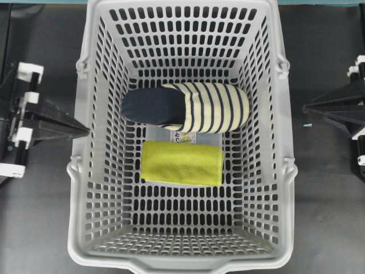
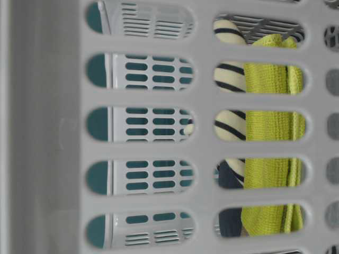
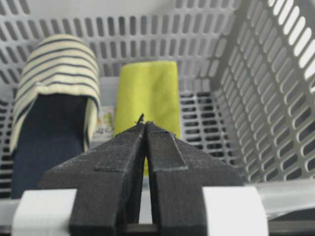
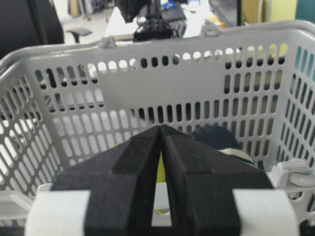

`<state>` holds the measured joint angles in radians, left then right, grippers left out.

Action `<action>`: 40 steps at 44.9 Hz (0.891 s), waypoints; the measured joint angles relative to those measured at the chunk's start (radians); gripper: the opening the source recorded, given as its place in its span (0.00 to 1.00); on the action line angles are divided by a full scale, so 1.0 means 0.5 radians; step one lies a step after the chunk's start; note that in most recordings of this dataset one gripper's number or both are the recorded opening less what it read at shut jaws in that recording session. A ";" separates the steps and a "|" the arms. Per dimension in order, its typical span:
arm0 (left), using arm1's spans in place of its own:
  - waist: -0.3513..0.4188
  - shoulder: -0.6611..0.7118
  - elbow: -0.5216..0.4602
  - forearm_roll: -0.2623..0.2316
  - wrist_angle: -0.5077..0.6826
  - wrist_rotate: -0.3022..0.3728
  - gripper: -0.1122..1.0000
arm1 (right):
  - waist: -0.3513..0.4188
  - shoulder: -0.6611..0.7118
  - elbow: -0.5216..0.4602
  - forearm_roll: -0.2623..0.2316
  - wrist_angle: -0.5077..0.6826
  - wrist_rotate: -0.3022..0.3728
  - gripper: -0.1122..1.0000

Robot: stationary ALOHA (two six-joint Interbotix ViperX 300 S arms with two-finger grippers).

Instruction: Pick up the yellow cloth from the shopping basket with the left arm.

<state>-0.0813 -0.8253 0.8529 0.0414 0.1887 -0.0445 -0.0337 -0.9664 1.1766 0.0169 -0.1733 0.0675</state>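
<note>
We saw the yellow cloth [image 1: 182,163] lying flat on the floor of the shopping basket [image 1: 91,171], near the middle, partly over a clear plastic box [image 1: 188,137]. A striped slipper [image 1: 185,107] lay just beside its far edge, touching or nearly touching it. The left pincer [image 1: 85,129] stood outside the basket's left wall, its jaws pressed together and holding nothing; its tip met the rim, well apart from the cloth. In the left wrist view the cloth [image 3: 146,93] lay ahead of the shut tip [image 3: 144,123], across the rim. The right pincer [image 1: 306,107], likewise pressed together, stood beyond the right wall over the dark bench [image 1: 40,217]. We noted bare slotted floor on the cloth's left, right and near sides.
</note>
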 measured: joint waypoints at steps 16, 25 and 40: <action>0.009 0.129 -0.144 0.000 0.117 0.000 0.10 | -0.025 0.003 -0.012 0.000 0.015 0.000 0.70; 0.025 0.150 -0.175 0.000 0.163 0.000 0.10 | -0.021 0.003 -0.018 0.000 0.015 0.000 0.80; 0.071 0.503 -0.488 0.000 0.469 0.000 0.40 | -0.021 0.003 -0.018 0.000 0.015 0.000 0.78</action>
<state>-0.0460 -0.5737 0.6090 0.0414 0.4234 -0.0445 -0.0445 -0.9649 1.1674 0.0169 -0.1657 0.0675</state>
